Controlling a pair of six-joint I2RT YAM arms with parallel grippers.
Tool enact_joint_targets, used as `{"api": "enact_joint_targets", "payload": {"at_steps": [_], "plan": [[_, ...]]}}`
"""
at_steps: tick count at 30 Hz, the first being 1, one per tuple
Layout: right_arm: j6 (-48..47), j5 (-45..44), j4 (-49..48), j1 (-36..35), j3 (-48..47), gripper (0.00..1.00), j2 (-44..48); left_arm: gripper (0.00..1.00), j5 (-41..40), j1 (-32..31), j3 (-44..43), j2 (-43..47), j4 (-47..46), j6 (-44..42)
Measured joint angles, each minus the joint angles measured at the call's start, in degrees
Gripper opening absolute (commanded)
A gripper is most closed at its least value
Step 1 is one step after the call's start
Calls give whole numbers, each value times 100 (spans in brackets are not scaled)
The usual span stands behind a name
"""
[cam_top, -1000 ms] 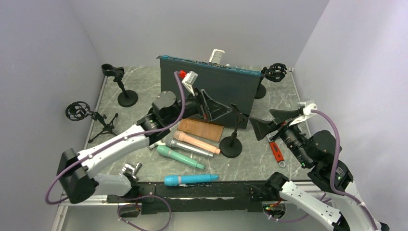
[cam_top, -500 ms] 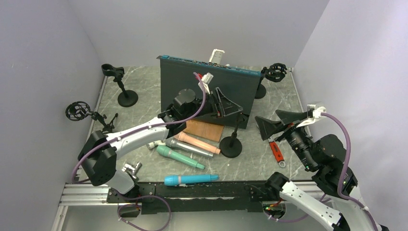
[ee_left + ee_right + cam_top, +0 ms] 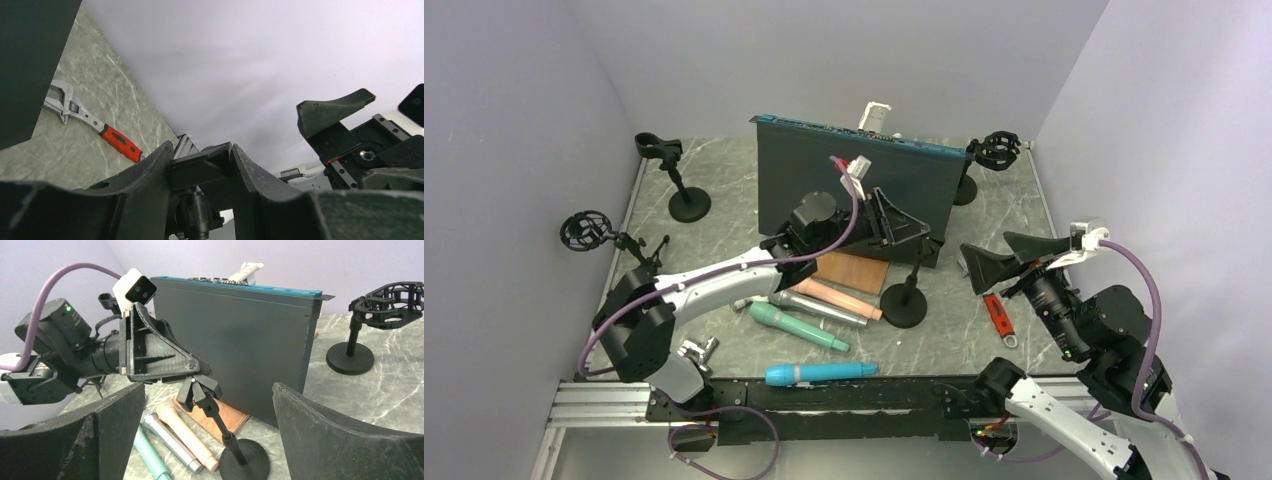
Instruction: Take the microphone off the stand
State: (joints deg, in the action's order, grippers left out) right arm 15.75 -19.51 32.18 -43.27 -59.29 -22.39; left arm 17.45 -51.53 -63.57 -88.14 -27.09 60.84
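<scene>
The black stand (image 3: 904,306) is at mid-table, and its clip (image 3: 202,390) carries no microphone. My left gripper (image 3: 921,238) reaches in from the left, shut on that clip (image 3: 200,167), with both fingers pressed against its sides. A pink microphone (image 3: 834,296), a silver one (image 3: 819,308), a green one (image 3: 797,326) and a blue one (image 3: 821,373) lie flat on the table to the stand's left. My right gripper (image 3: 987,250) hangs open to the right of the stand with nothing between its fingers, and it faces the clip.
A tall dark panel (image 3: 854,190) stands upright just behind the stand, with a wooden board (image 3: 844,268) at its foot. A red-handled wrench (image 3: 997,315) lies under my right gripper. Other stands are at the back left (image 3: 686,200), far left (image 3: 589,232) and back right (image 3: 994,150).
My left arm swung right to the stand's clip and its jaws closed on it. My right gripper drew back slightly to the right and stayed open.
</scene>
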Motion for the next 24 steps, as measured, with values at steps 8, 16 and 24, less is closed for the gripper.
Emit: {"api": "enact_joint_targets", "payload": {"at_steps": [8, 16, 24], "plan": [[37, -68, 103, 0, 98, 100, 39, 18, -90, -136, 693, -544, -595, 37], [61, -109, 120, 4, 120, 100, 39, 44, -87, -149, 610, -645, -455, -68], [120, -129, 120, 4, 120, 100, 37, 71, -68, 63, 138, -216, 1327, -1067]]}}
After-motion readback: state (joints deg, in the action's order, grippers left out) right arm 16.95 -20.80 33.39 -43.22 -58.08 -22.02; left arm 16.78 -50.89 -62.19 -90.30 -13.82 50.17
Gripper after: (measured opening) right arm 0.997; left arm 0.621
